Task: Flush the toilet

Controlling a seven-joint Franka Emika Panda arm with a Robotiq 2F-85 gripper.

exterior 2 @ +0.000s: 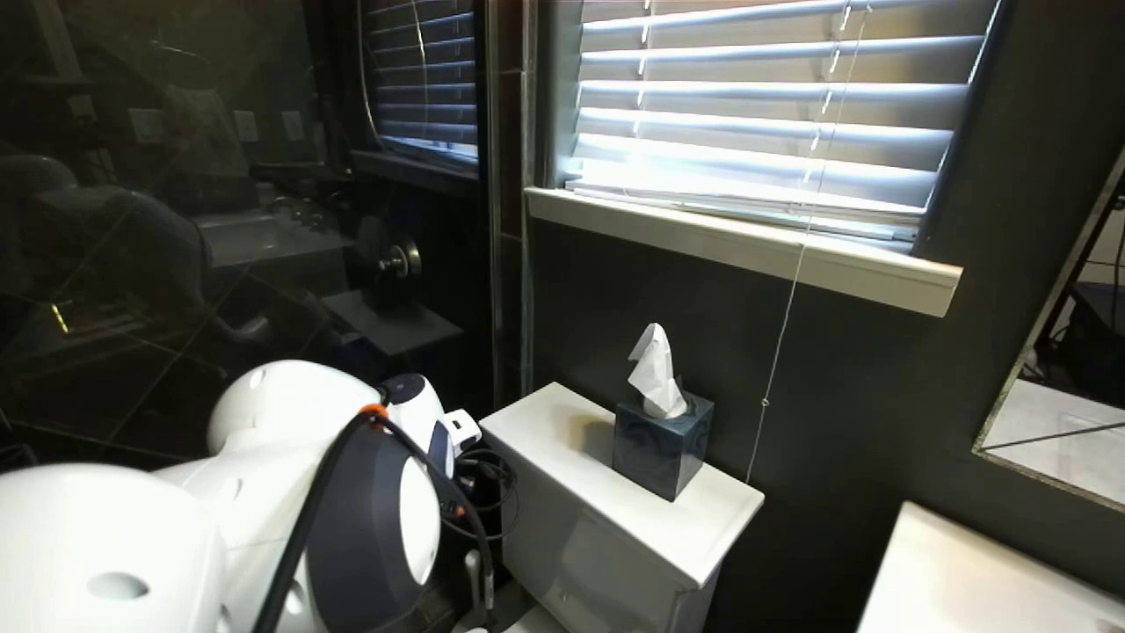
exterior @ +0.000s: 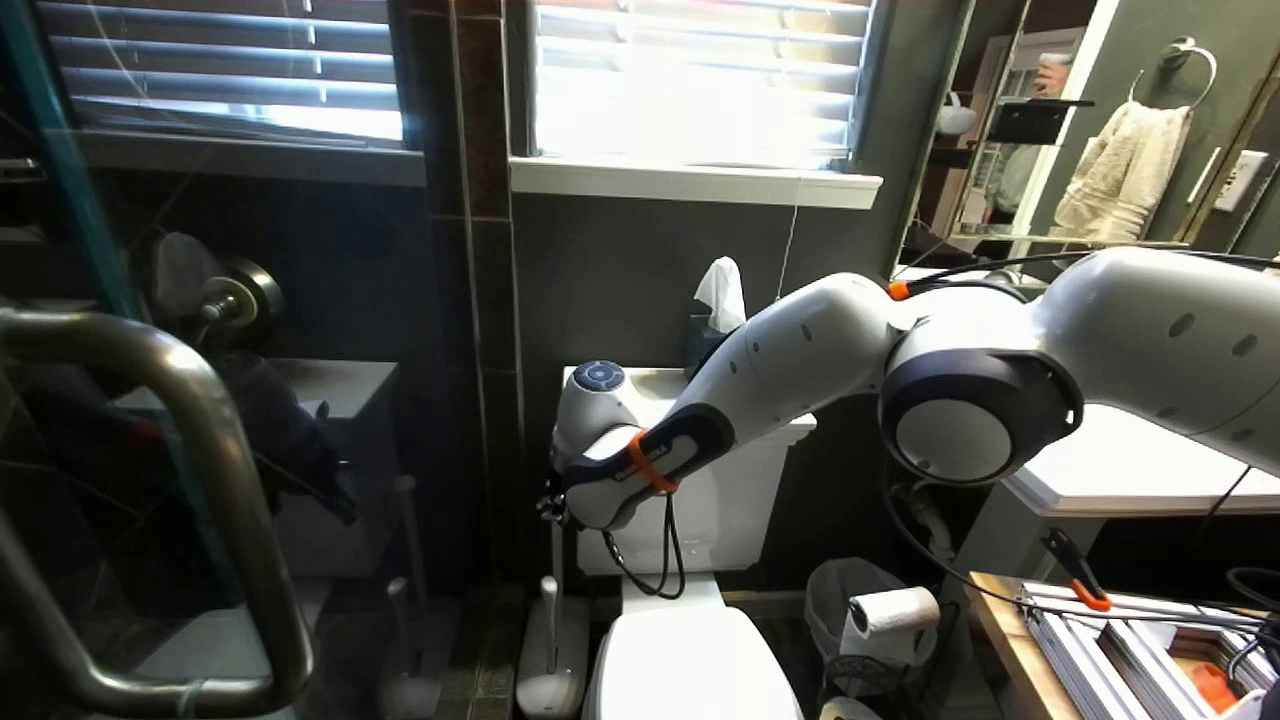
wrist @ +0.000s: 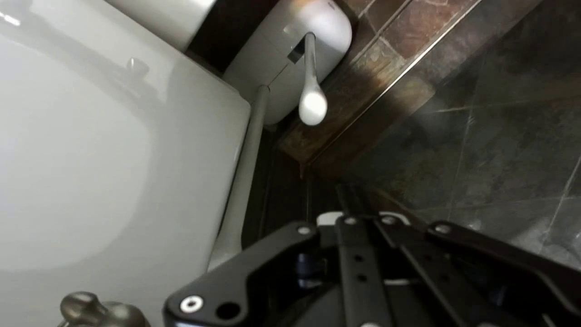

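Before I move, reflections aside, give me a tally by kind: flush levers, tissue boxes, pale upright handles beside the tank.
Flush lever: 1
Tissue box: 1
Pale upright handles: 2
Total: 4

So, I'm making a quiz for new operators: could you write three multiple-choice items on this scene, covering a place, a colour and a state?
1. Where does the tissue box stand?
A) windowsill B) floor C) toilet tank
2. What colour is the strap round the arm?
A) orange B) green C) yellow
3. How is the toilet seat lid?
A) raised B) lowered C) missing

1: C, an exterior view shows it atop the tank.
2: A, orange shows plainly against the white arm.
3: B, it lies flat, not upright.
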